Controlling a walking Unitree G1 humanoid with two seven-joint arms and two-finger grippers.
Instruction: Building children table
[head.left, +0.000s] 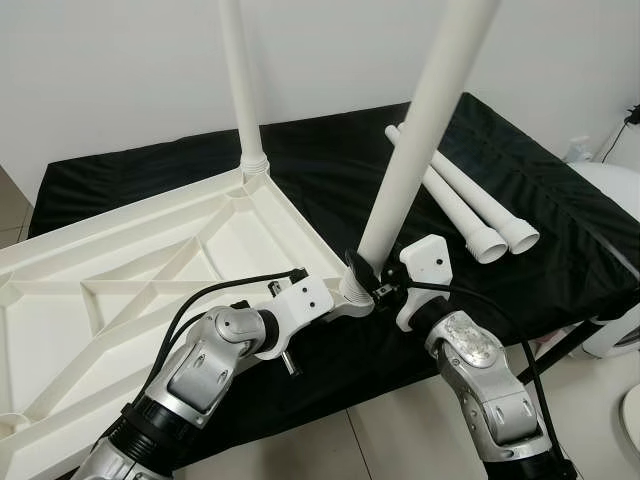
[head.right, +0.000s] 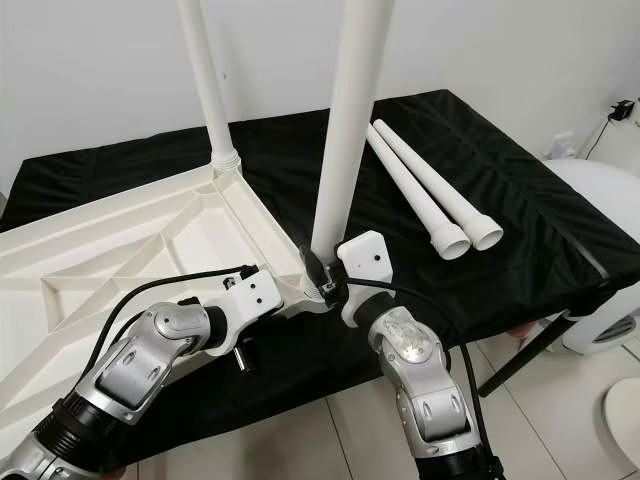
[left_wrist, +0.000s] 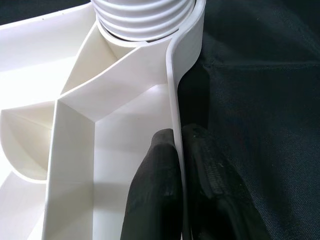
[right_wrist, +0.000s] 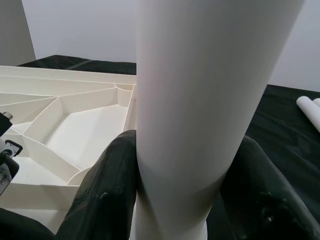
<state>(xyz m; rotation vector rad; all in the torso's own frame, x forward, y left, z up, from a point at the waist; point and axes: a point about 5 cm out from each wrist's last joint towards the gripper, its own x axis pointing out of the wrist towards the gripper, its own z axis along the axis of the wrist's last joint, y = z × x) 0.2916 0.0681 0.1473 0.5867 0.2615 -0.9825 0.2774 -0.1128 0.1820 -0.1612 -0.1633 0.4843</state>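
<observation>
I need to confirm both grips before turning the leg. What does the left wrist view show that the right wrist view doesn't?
Left wrist view: the left end effector pinching the tabletop rim, one finger on each side, beside the leg's ribbed end in its corner socket.
Right wrist view: the right end effector clamped around the leg's smooth shaft, with the loose legs on the black cloth.
Both: the tabletop's ribbed underside, the same leg and the cloth.

Black cloth (head.left: 540, 180), tiled floor (head.left: 400, 440)
</observation>
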